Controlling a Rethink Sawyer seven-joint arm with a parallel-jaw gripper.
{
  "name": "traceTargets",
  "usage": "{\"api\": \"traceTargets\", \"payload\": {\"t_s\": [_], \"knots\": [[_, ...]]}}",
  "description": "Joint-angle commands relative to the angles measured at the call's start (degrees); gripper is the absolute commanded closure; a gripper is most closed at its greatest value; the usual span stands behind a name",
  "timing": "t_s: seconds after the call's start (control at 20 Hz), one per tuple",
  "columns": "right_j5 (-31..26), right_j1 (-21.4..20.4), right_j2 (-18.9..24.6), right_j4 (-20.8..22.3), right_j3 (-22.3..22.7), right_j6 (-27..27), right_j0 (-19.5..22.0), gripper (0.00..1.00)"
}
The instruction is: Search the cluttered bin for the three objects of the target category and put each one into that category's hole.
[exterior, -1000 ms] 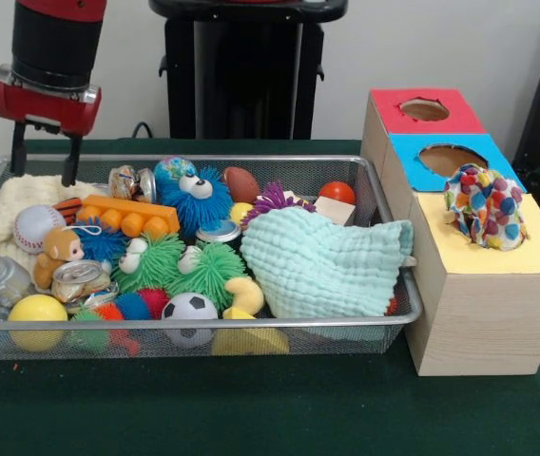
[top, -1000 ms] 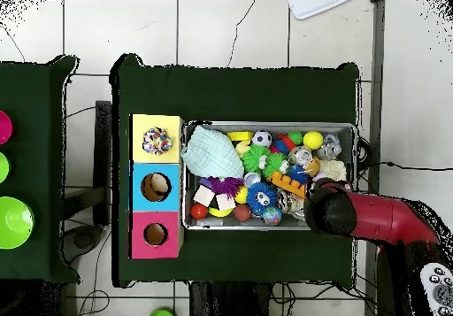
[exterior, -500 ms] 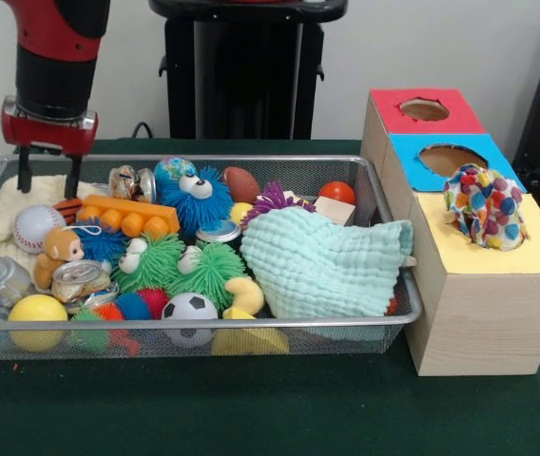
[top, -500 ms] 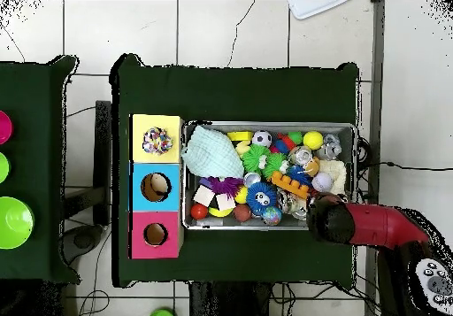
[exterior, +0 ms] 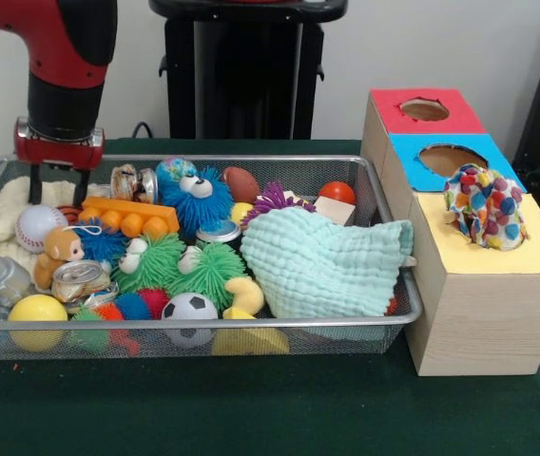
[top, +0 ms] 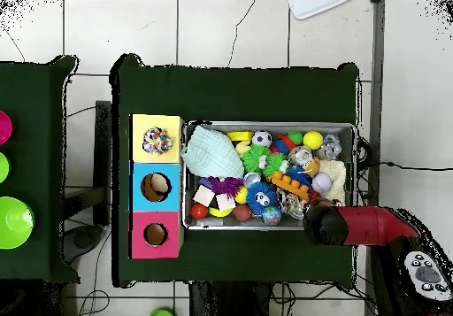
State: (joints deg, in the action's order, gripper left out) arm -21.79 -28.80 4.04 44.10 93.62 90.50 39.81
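- Green table [exterior: 251, 418]: carries the wire bin and, touching the bin's end in the front view, a row of three wooden boxes.
- Robot arm [exterior: 66, 57]: red and black, it comes down over the bin's far corner at the picture's left in the front view.
- Wire mesh bin [exterior: 194, 334]: a wide, shallow silver basket, crowded with toys.
- Yellow-topped box [exterior: 489, 304]: the nearest of the three boxes; the blue-topped box [exterior: 446, 163] and the red-topped box [exterior: 422, 109] stand behind it, each with an open round hole.
- Mint cloth [exterior: 322, 261]: a large crumpled piece at the bin's end nearest the boxes.
- Cream cloth [exterior: 9, 214]: lies in the opposite end of the bin, partly under other toys.
- Spotted cloth [exterior: 484, 204]: white with red, blue, yellow and orange spots, bunched in the hole of the yellow top and standing up out of it; the overhead view shows it filling that hole [top: 157, 140].
- Gripper [exterior: 57, 189]: two dark fingers point straight down with a gap between them, holding nothing; the tips stand at the cream cloth, just behind the orange block [exterior: 127, 217] and above the baseball [exterior: 38, 226].
- Soccer ball [exterior: 189, 313]: rests against the bin's near wall.
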Motion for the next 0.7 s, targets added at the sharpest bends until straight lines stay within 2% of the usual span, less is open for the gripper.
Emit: {"api": "traceTargets", "payload": {"t_s": [0.05, 0.3, 0.45, 0.6, 0.65, 0.7], "knots": [[0.21, 3.14, 3.10, 6.12, -3.51, -6.50, 1.60, 0.00], [-2.67, 0.08, 5.23, 6.43, -3.25, -11.84, 4.41, 0.00], [-3.00, -0.44, 5.79, 7.39, -4.39, -13.10, 4.68, 0.00], [-1.42, -0.53, 9.42, 7.82, -3.46, -14.86, 7.20, 0.00], [-1.47, -0.51, 10.50, 7.97, -3.24, -15.73, 7.93, 1.00], [-0.48, -0.16, 11.63, 8.83, -3.25, -16.32, 8.50, 1.00]]}}
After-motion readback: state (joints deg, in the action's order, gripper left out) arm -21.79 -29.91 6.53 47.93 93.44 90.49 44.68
